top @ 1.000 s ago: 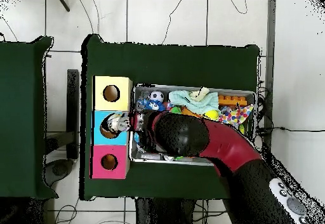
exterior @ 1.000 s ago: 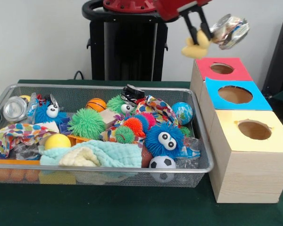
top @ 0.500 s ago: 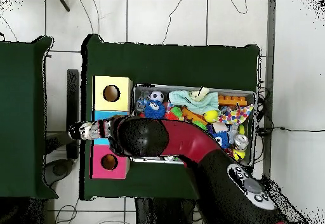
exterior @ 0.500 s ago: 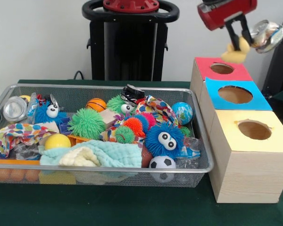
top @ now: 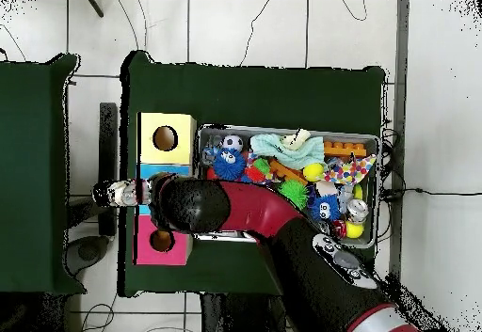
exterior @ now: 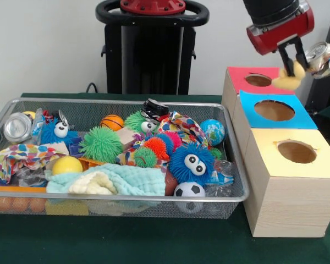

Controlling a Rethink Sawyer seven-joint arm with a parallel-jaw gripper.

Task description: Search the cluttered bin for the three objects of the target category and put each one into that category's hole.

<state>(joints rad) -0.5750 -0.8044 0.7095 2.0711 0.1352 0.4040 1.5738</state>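
We see the end effector (exterior: 295, 61) clamped on a yellow lump, with a crushed silver can (exterior: 324, 58) carried alongside it. Since a second ago it has travelled from above the blue box outward and lower, so the can now hangs past the boxes' outer side, beyond the blue box (exterior: 247, 104). The wire bin (exterior: 234, 181) looks unchanged on the green surface (exterior: 154, 242).

In the overhead view the arm (top: 254, 211) hides the blue box (top: 151, 171) almost entirely and the bin's (top: 282, 133) near side. In the front view the can (exterior: 325, 58) runs off the right edge, and the tool's (exterior: 293, 61) grip can be made out.
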